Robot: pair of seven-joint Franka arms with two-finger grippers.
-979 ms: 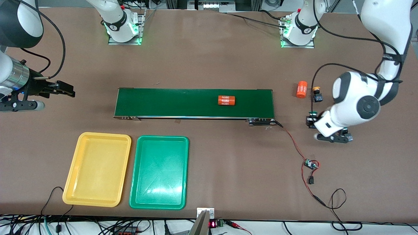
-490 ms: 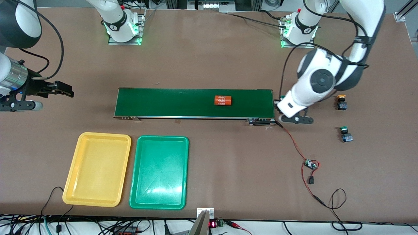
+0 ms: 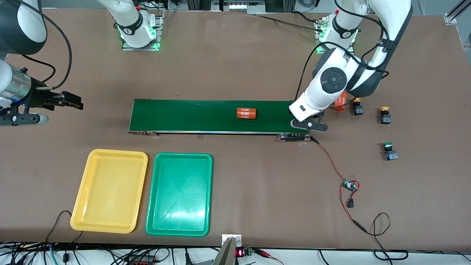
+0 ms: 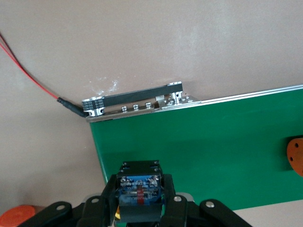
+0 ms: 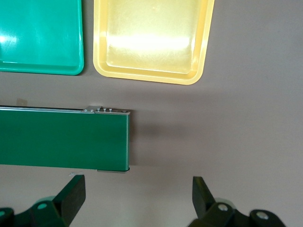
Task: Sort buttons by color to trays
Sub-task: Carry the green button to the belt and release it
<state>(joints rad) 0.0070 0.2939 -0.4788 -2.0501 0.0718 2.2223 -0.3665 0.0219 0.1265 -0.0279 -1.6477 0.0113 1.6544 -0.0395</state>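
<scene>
My left gripper (image 3: 307, 123) hangs over the conveyor belt's (image 3: 191, 116) end toward the left arm, shut on a button (image 4: 140, 188). Only the button's blue-black body shows between the fingers; its cap is hidden. Three more buttons stand on the table past that belt end: two yellow-capped ones (image 3: 356, 107) (image 3: 385, 115) and a green-capped one (image 3: 389, 151). The yellow tray (image 3: 110, 191) and the green tray (image 3: 180, 191) lie side by side, nearer the front camera than the belt. My right gripper (image 3: 75, 101) waits open off the belt's other end, holding nothing, and its wrist view takes in both trays (image 5: 151, 42) (image 5: 38, 33).
An orange "4680" cylinder (image 3: 246, 113) lies on the belt. A second orange cylinder (image 3: 342, 102) sits off the belt, partly covered by the left arm. A red wire with a small circuit board (image 3: 349, 185) trails from the belt's corner toward the table's front edge.
The left arm swung from the group of buttons to over the belt's end, carrying one button. The cylinder on the belt slid slightly toward the right arm's end. The right arm stayed put.
</scene>
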